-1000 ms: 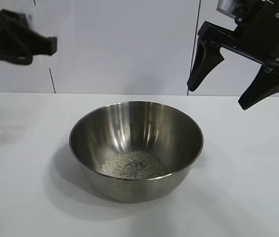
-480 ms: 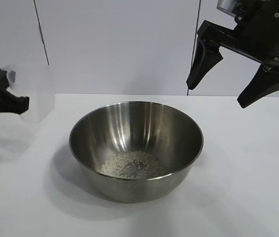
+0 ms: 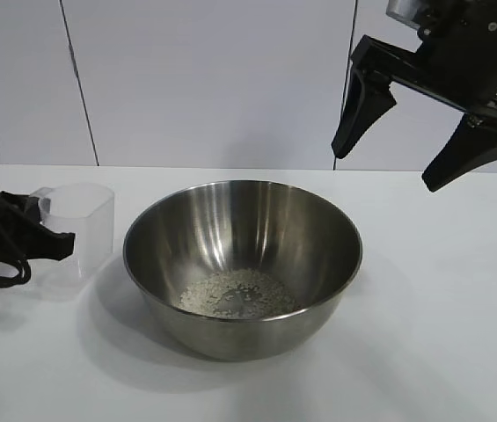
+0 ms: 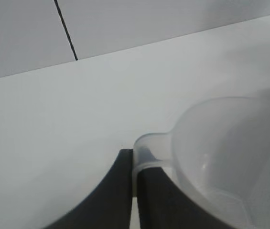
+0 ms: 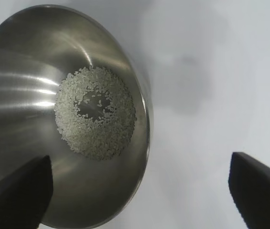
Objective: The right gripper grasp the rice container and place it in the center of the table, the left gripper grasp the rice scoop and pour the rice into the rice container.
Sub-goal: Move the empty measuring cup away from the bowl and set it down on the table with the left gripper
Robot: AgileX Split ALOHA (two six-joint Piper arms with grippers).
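Steel bowl holds the rice. Your left tool, clamped on the scoop, has descended beside the bowl: pouring looks complete. Right tool hangs spread above it.

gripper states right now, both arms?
Left gripper: shut on the rice scoop, low beside the rice container.
Right gripper: open, empty, above the table.
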